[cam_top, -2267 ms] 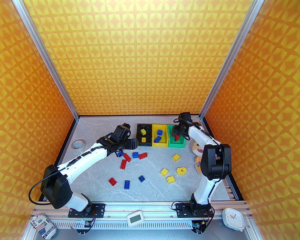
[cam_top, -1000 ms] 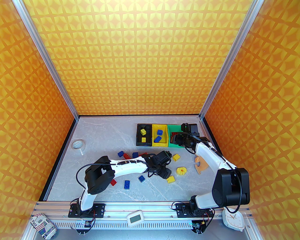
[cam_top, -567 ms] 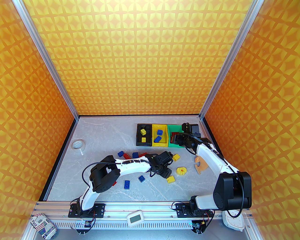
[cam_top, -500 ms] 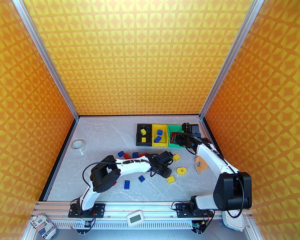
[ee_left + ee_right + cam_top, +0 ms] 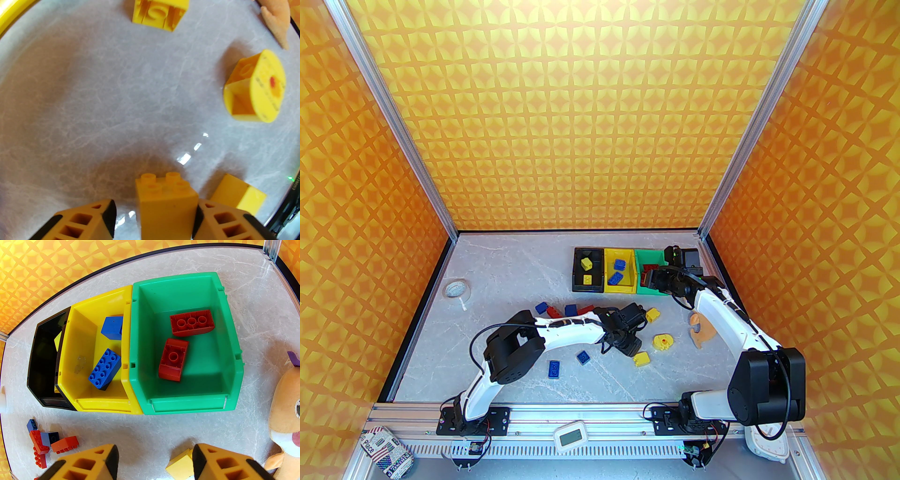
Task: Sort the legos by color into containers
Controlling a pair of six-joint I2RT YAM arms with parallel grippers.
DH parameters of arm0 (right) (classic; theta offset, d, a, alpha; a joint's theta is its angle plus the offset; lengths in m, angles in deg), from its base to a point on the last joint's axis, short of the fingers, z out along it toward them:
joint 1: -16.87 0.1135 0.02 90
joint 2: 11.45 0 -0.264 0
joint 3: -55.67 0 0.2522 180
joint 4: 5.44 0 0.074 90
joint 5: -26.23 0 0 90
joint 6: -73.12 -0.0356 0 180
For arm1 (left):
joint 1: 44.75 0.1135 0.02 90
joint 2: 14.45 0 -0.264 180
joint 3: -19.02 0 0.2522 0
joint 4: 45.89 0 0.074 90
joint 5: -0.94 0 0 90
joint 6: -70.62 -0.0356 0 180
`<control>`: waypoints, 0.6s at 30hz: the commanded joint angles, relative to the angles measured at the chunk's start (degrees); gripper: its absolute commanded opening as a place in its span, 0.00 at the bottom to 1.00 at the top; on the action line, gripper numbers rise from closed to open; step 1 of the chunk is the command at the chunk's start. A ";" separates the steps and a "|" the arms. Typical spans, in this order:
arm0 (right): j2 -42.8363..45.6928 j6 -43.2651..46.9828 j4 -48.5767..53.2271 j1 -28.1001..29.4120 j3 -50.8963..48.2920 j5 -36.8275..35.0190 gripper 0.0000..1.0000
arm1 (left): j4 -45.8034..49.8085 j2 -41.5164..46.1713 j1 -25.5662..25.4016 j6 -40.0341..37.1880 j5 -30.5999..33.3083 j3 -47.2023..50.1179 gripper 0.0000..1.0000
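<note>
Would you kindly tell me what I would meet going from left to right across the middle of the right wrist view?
black bin → yellow bin → green bin → orange plush monster

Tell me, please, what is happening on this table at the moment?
Two robot arms are sorting small studded plastic toy bricks by colour into three small open-topped plastic bins. The left hand is open around an upright yellow brick on the grey marbled table, not yet clamped. The right hand hangs open and empty near the green bin, which holds two red bricks. The yellow bin holds two blue bricks, the black bin yellow ones. Other loose bricks lie on the table.
</note>
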 commanded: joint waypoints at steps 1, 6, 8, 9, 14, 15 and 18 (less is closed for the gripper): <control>1.27 0.41 0.80 -0.28 -0.17 -0.48 0.57 | 1.38 -0.81 0.05 -0.45 1.22 -1.49 0.49; 1.61 0.50 1.01 -0.28 -0.34 -0.73 0.57 | 1.99 -0.59 0.69 0.45 1.87 -2.13 0.39; 1.91 0.50 1.28 -0.28 -0.31 -1.33 0.57 | 3.02 0.07 1.40 1.08 2.11 -2.57 0.37; 2.08 0.59 1.55 -0.28 -0.42 -1.74 0.57 | 3.65 0.77 2.05 1.61 2.12 -2.66 0.37; 3.57 1.34 2.46 -0.30 -1.01 -3.82 0.57 | 5.76 6.07 5.96 2.70 3.06 -2.41 0.37; 3.78 1.43 2.64 -0.28 -1.16 -4.03 0.57 | 6.29 7.11 7.11 2.53 3.52 -2.62 0.37; 4.40 1.70 2.82 -0.28 -1.73 -4.15 0.57 | 7.41 9.39 10.51 1.91 4.99 -3.09 0.37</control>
